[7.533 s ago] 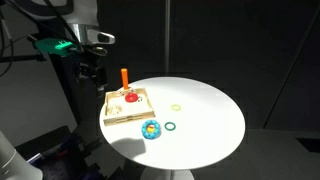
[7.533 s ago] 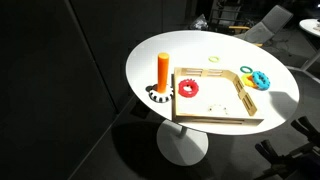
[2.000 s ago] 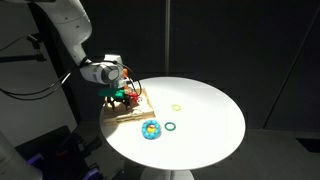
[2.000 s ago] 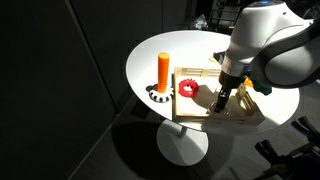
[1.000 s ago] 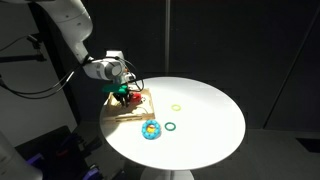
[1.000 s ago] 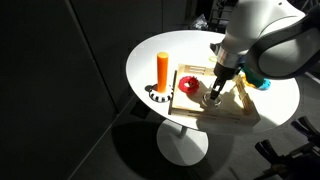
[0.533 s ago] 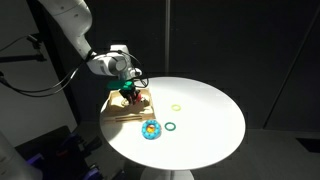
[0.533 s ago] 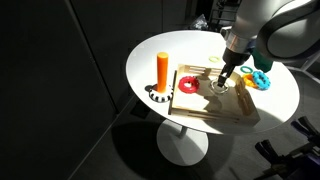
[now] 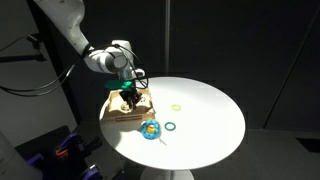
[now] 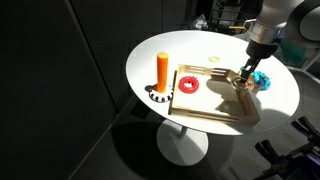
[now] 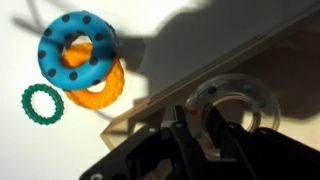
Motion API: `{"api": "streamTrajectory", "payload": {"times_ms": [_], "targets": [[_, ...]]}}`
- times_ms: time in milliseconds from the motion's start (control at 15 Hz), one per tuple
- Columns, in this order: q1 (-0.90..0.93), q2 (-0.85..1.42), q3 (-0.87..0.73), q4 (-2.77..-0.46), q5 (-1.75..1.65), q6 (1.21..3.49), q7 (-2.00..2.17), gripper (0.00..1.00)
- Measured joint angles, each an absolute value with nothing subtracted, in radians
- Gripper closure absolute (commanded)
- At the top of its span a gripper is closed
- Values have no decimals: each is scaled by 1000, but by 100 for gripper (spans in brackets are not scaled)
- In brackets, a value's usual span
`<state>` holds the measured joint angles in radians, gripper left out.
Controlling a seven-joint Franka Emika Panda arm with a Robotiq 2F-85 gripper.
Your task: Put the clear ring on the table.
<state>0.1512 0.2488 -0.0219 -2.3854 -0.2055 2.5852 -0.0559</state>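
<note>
Wrist view is showing the claw (image 11: 212,126) pinching the clear ring (image 11: 232,92), with one finger sitting in the hole and the other pressing the rim from outside. The ring is hanging right over the board's (image 11: 160,103) wooden wall, partly above the inside of the board; whether it is touching the wood cannot be told. Just past the wall, on the white desk (image 11: 40,150), a dotted blue ring (image 11: 78,48) is lying on top of an orange ring (image 11: 105,92), and a small green ring (image 11: 42,103) is lying just beside them, apart from both.

In an exterior view, an orange peg (image 10: 163,68) is standing upright beside the middle of the board's left side with a black-and-white ring (image 10: 157,97) lying around its foot. A red ring (image 10: 189,85) is lying flat inside the board, well apart from the claw, which is hovering over the board's opposite edge, near the blue ring. Farther back, a thin yellow ring (image 10: 215,58) is lying alone on the desk. In both exterior views the arm is reaching down from above the board.
</note>
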Motion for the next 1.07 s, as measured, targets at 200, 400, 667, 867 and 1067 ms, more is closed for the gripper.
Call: {"api": "streamTrajectory", "payload": {"times_ms": [200, 400, 667, 867, 1067], "targets": [[113, 186, -34, -2472, -219, 2581, -56, 92], [73, 151, -50, -2545, -243, 2581, -56, 92], [32, 146, -84, -2600, -299, 2581, -42, 92], [18, 153, -115, -2615, -375, 2587, 8, 92], [13, 170, -133, -2619, -423, 2595, 52, 92]]}}
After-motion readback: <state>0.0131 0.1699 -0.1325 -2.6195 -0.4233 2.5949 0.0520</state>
